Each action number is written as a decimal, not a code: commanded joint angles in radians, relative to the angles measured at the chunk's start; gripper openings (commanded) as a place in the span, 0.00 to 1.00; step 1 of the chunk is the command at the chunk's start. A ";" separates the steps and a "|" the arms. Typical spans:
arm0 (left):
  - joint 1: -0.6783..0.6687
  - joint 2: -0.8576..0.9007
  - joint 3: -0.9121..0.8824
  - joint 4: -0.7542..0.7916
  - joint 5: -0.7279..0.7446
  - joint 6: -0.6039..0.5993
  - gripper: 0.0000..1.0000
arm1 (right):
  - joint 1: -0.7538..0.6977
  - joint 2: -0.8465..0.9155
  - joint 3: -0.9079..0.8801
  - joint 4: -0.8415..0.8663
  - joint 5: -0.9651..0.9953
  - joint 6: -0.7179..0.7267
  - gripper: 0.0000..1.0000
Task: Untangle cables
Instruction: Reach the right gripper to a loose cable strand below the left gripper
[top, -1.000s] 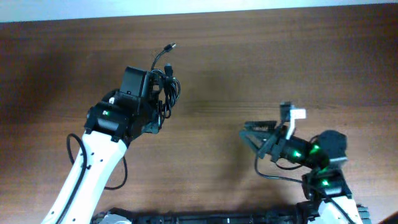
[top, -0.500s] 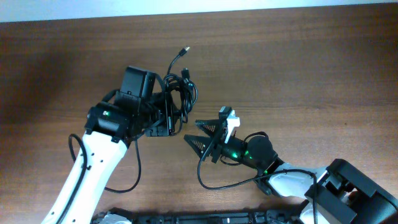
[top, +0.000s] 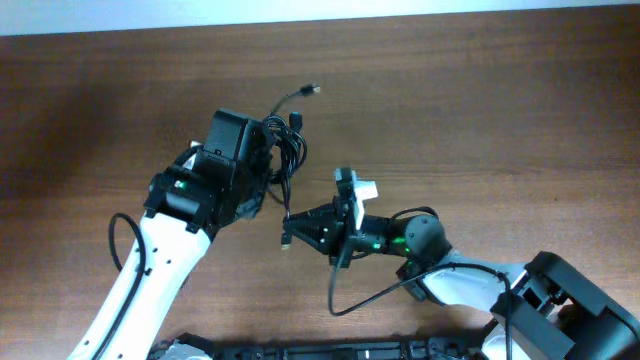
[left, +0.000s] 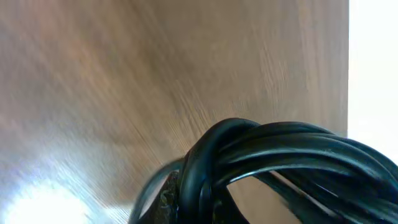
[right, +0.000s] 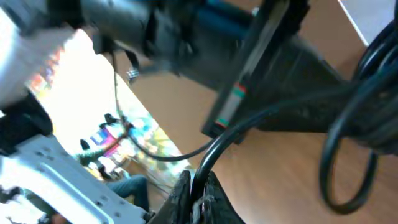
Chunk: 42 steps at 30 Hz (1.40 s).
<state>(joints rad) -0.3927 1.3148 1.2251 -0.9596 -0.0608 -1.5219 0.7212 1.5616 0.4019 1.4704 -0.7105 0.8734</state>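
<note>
Over the table (top: 480, 110), cables (top: 290, 150) stretch far-to-near.

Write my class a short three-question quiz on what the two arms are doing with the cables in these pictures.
1. True or false: neither pincer touches the cables.
2. Which pincer holds the main bundle? A) the left pincer B) the other one C) neither
3. Fill in: the right pincer is closed on one ___ leading from the bundle.

Key: 1 false; 2 A; 3 strand.
</note>
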 joint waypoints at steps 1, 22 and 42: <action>0.003 -0.014 0.014 0.060 -0.082 0.386 0.00 | -0.063 -0.008 0.010 0.026 -0.063 0.113 0.04; -0.078 -0.014 0.014 -0.012 0.215 -0.402 0.00 | -0.065 -0.008 0.010 -0.379 0.233 -0.197 1.00; -0.079 -0.013 0.014 0.044 -0.018 0.352 0.00 | -0.178 -0.006 0.010 -0.172 -0.074 0.130 0.10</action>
<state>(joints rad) -0.4702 1.3148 1.2251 -0.9314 -0.1081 -1.3479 0.5900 1.5589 0.4057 1.2903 -0.7776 0.9874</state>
